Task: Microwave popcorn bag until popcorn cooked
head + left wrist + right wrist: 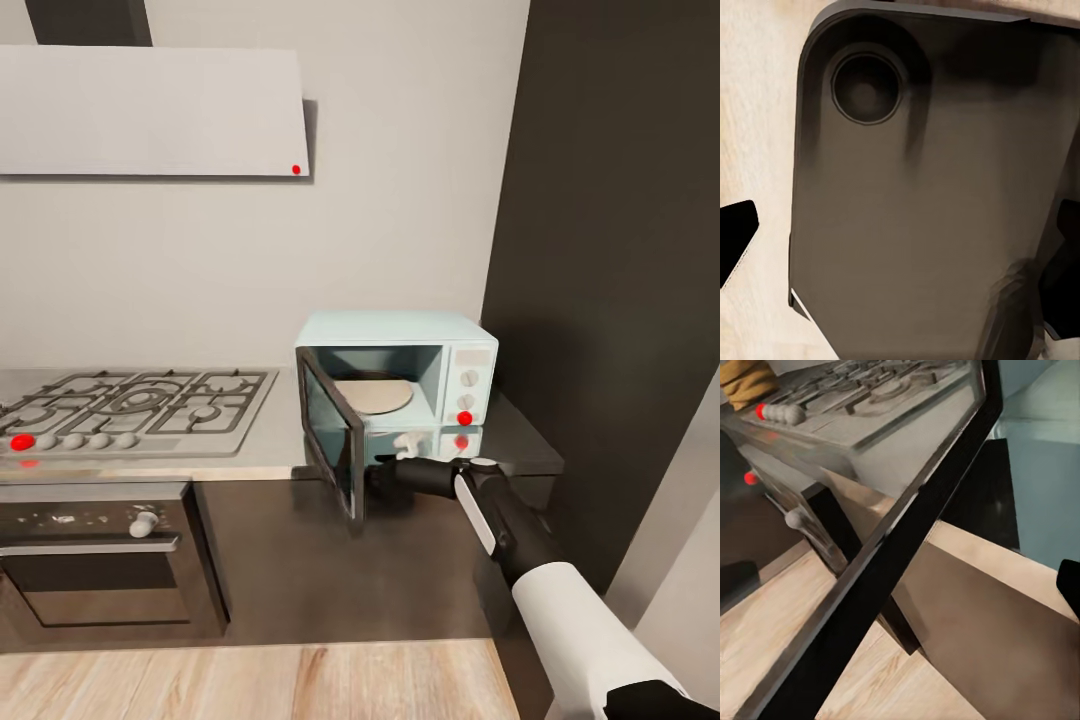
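The pale blue microwave (395,365) stands on the dark countertop (525,440) with its dark glass door (330,440) swung wide open and a round plate (372,394) inside. My right gripper (385,480) sits at the door's lower outer edge. In the right wrist view the door's black frame (907,555) runs slantwise across my right gripper (900,585), whose fingers stand wide apart, so it is open. A golden-brown crumpled popcorn bag (746,379) shows beyond the hob knobs. My left gripper (900,247) hangs open over the robot's dark base.
A steel gas hob (135,405) with a red-lit knob lies left of the microwave, above a black built-in oven (100,560). A tall dark cabinet (610,300) rises right of the microwave. A range hood (150,110) hangs above. The floor (250,680) is wood.
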